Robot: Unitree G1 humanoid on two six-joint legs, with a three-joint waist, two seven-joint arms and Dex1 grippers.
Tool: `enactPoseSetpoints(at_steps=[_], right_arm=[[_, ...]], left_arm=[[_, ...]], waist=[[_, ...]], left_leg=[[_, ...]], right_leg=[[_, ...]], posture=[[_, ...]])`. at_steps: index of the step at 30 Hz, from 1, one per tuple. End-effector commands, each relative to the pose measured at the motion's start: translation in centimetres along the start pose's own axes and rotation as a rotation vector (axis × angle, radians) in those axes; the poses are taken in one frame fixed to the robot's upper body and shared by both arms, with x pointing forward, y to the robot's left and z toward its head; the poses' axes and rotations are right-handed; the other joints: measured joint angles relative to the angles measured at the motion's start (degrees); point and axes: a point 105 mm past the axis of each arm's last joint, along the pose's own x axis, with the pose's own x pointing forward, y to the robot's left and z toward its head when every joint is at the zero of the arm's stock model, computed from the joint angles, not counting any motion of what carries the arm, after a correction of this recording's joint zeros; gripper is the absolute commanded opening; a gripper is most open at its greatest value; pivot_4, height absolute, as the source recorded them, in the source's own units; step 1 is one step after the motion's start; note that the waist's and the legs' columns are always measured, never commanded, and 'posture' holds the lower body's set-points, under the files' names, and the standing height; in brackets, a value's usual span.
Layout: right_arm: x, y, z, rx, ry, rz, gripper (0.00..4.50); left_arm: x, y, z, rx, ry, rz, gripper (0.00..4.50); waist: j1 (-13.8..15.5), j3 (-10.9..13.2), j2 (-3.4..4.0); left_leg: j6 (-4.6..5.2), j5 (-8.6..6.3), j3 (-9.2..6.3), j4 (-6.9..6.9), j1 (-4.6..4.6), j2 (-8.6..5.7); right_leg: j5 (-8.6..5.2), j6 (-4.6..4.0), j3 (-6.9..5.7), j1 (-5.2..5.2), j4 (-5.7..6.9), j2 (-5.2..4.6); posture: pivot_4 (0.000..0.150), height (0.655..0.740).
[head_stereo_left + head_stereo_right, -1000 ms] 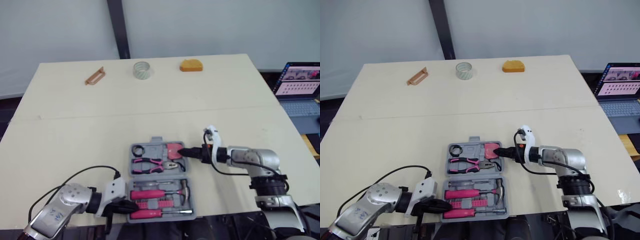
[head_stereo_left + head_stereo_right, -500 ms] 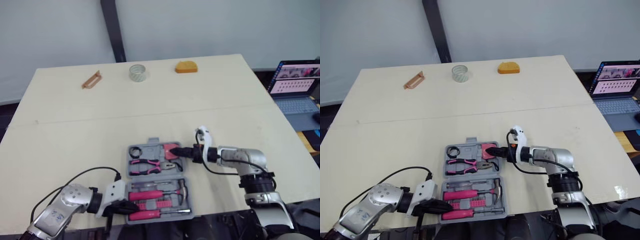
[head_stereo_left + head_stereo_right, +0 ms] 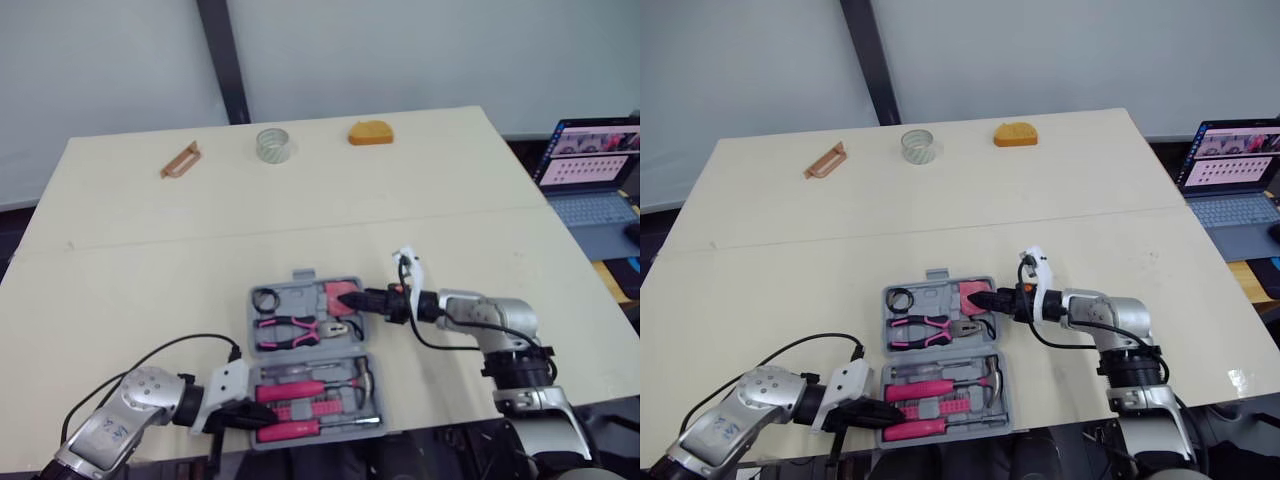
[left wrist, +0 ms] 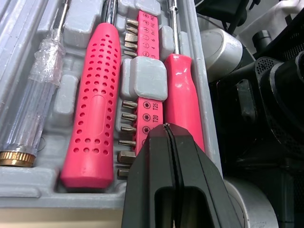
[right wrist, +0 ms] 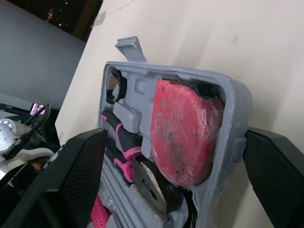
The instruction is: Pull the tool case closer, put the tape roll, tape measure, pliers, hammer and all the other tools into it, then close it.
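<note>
Left fingers (image 4: 148, 190) pressed together, right fingers (image 5: 80, 175) spread astride the grey plastic tool case (image 3: 298, 292); pulling it nearer, we may tip it off the surface (image 3: 150, 260).

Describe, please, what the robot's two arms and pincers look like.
Both arms are silver-grey metal with black joints. The left arm bears scribbled markings, a white wrist block and a looping black cable; the right arm has a white bracket and a thin black lead. The left pincer and right pincer are black.

Pink bit strip (image 4: 151, 121) reads T25, perhaps T20 beside it
</note>
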Motion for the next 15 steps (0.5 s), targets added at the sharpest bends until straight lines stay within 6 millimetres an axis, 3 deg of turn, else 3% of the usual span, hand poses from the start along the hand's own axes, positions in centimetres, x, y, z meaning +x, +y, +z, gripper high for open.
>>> enactPoseSetpoints(at_steps=[1,15], right_arm=[[-0.3,2.1,1.4,-0.057,-0.043,0.109,4.45],[-2.2,3.3,2.5,-0.096,-0.060,0.183,4.45]], left_arm=[[-1.0,1.0,-2.6,-0.122,0.073,0.126,0.00],[-2.3,0.9,-3.2,-0.213,-0.057,0.341,0.00]], waist=[[-0.1,0.0,0.01],[0.0,0.0,0.01]], left_leg=[[0.00,0.00,0.02,-0.02,0.00,0.01],[-0.01,-0.01,0.05,-0.05,-0.02,0.05]], right_leg=[[0.00,0.00,0.01,-0.01,-0.01,0.01],[0.00,0.00,0.03,-0.03,-0.07,0.04]], posture=[[0.150,0.7400],[0.150,0.7400]])
